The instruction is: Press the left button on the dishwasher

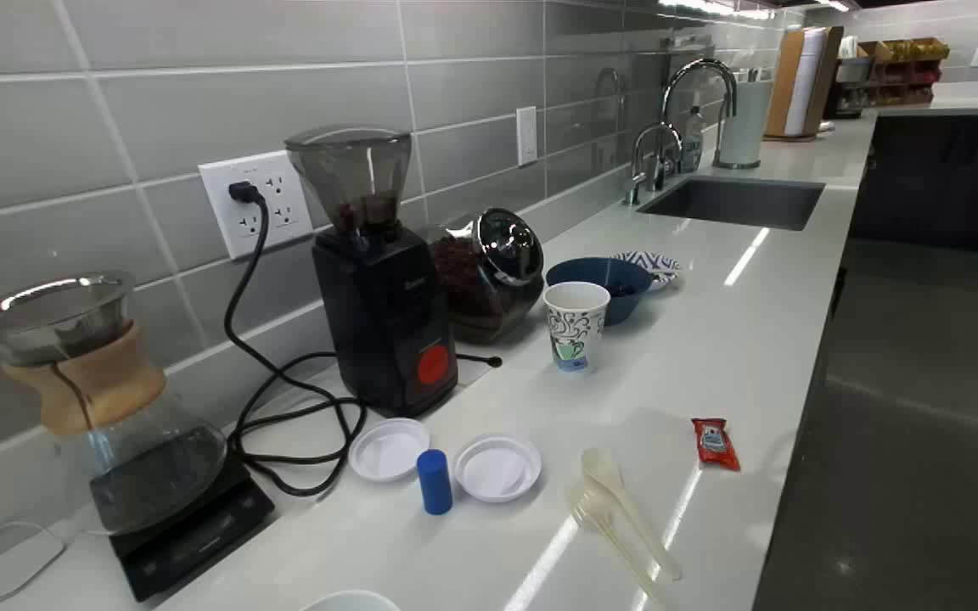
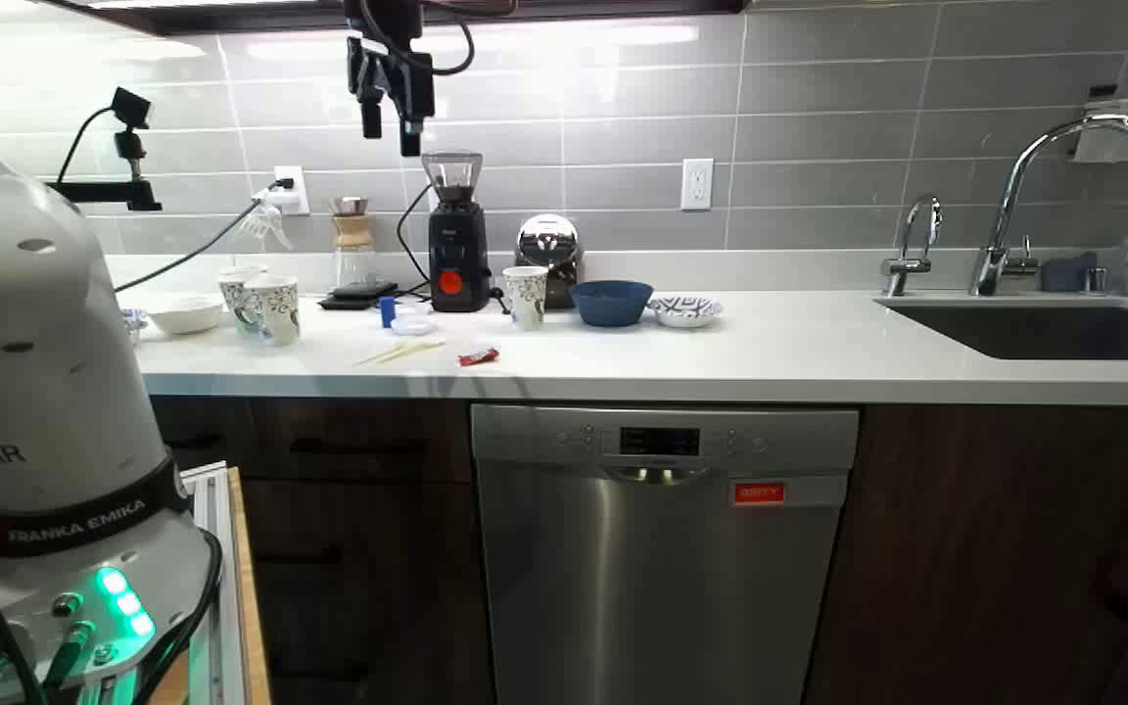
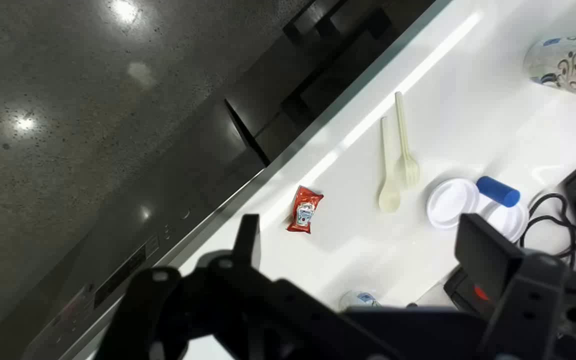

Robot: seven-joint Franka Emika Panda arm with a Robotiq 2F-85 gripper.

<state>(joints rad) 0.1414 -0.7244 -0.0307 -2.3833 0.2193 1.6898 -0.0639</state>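
My gripper (image 2: 391, 144) is up high over the white counter (image 2: 799, 338). My 2 jaws are spread wide apart and hold nothing. The dishwasher (image 2: 662, 578) is far down below my jaws, under the counter. Its buttons (image 2: 564, 441) look too tiny to tell apart. In the wrist view its front panel (image 3: 120, 276) is out past 1 jaw, and a red packet (image 3: 305, 210), a spoon (image 3: 389, 187) and a fork (image 3: 409, 165) show between my jaws, down below.

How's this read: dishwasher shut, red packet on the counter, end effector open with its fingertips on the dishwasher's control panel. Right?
One slip: the end effector isn't touching the control panel; an exterior view shows it high above the counter, apart from the dishwasher. The rest stands: dishwasher shut, red packet on the counter, end effector open.
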